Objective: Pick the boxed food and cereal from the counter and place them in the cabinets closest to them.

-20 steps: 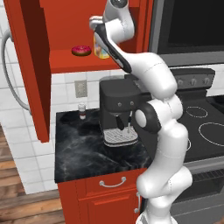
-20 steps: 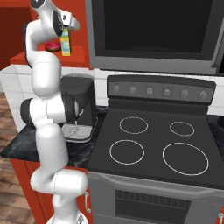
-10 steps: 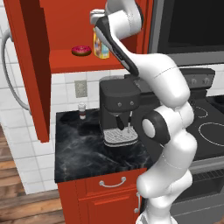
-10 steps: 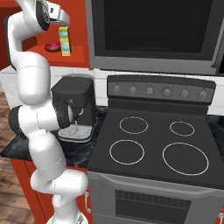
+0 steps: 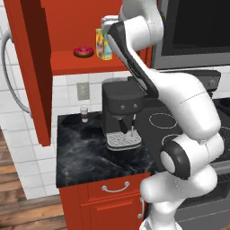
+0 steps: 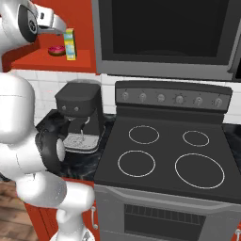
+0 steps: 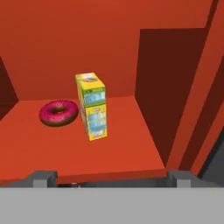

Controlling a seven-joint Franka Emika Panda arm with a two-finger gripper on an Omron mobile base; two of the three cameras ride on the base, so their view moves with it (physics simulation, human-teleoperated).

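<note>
Standing upright on the cabinet (image 7: 131, 148) shelf just beside the pink donut (image 7: 58, 113), the yellow box (image 7: 92, 106) faces the spread, empty tool (image 7: 113, 177).

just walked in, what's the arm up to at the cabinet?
The arm is raised to the open red wall cabinet over the counter. A yellow box stands upright on the cabinet shelf beside a pink-frosted donut, apart from it. The gripper is open and empty, with its fingertips at the shelf's front edge, short of the box, so the box looks already placed. On the counter are a black coffee machine and a small shaker.
</note>
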